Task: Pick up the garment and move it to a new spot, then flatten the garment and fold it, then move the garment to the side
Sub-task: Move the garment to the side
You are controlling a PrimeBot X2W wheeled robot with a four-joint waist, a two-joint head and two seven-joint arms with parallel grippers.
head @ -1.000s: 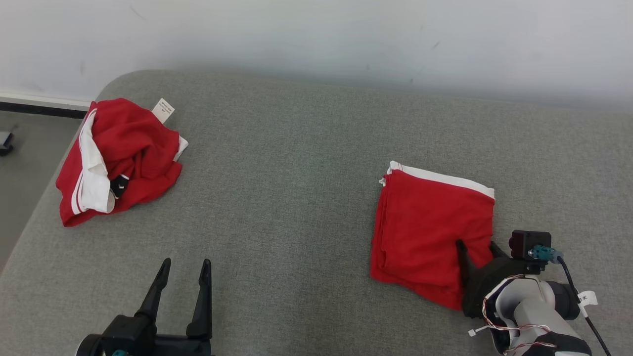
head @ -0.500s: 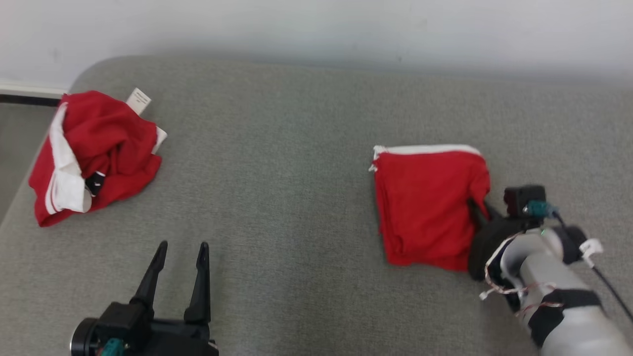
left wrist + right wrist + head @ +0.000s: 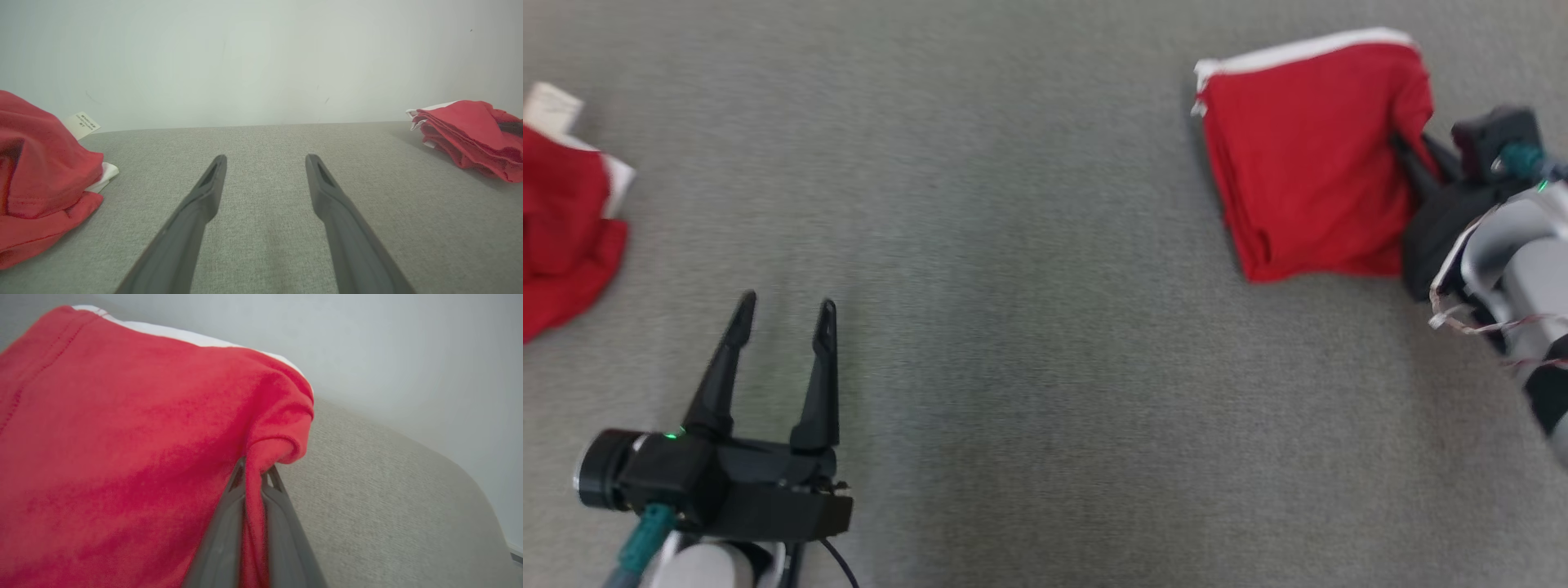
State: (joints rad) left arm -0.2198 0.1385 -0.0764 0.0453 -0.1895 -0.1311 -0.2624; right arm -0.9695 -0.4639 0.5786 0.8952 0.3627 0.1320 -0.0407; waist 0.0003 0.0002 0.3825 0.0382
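Red folded garment (image 3: 1307, 155), white band (image 3: 1298, 51) along its far edge: one. It lies in a squared stack of several layers on the right of the grey upholstered surface (image 3: 1029, 327), its right edge drawn up into a ridge.

Right tool (image 3: 253, 475): one. Change noted: a second ago its fingers stood apart at the stack's near right corner; now they are pressed together, pinching a fold of red cloth at the right edge. The head camera has also dipped, so the garment's higher place in that view is not proof of travel. Judgement: folding looks finished, and this grip opens the last step, carrying the stack aside. The pinch appears to take only the upper layers, so the stack may spill open if lifted.

Left tool (image 3: 784, 306): one. Fingers spread, holding nothing, low over bare surface, well apart from both garments.

Crumpled red garment (image 3: 564, 237): one, at the far left, untouched, white label (image 3: 547, 106) sticking up behind it.

Pale wall (image 3: 261, 61): one, behind the surface.

Tally: garments two, tools two, label one.
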